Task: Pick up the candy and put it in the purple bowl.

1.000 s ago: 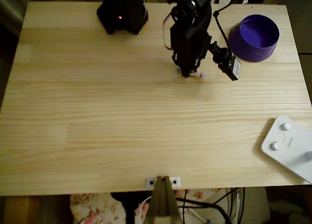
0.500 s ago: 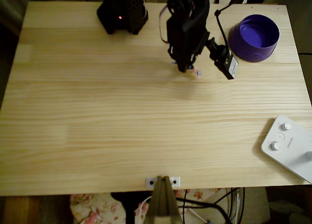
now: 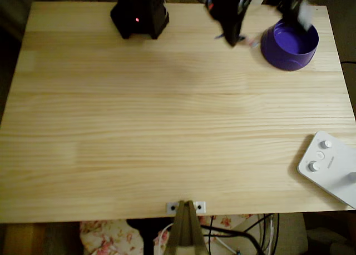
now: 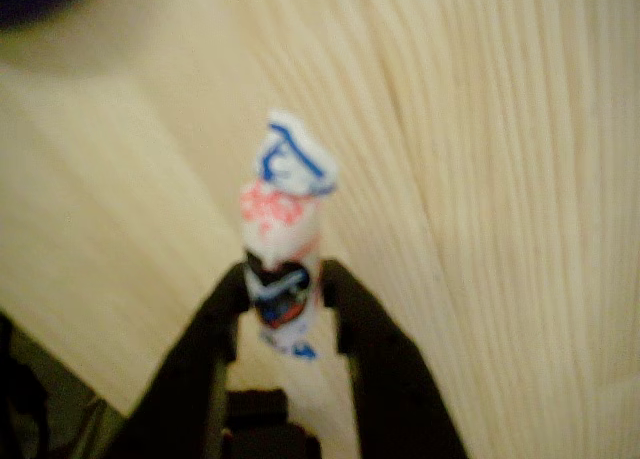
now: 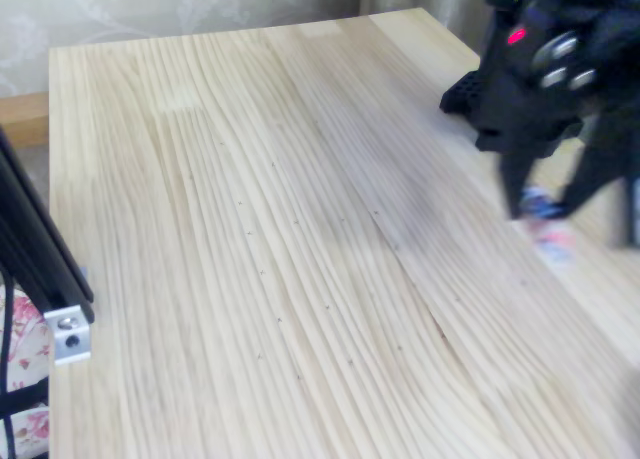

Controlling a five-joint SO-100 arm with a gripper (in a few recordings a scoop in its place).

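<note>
Wrist view shows the claw [image 4: 285, 291] pinching the candy [image 4: 283, 239] upright above the bench [image 4: 500, 179]; overhead, it hangs just left of the purple bowl [image 3: 290, 44].

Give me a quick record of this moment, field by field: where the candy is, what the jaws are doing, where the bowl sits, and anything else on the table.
candy: pinched between the jaws, one twisted end sticking out past the tips, lifted off the table
gripper: shut on the candy; in the overhead view, beside the bowl's left rim, not over it
purple bowl: upright near the table's far right corner in the overhead view, nothing seen inside
table: light wood
white button device: at the right edge, overhead view
task stage: candy carried, not yet dropped
</note>
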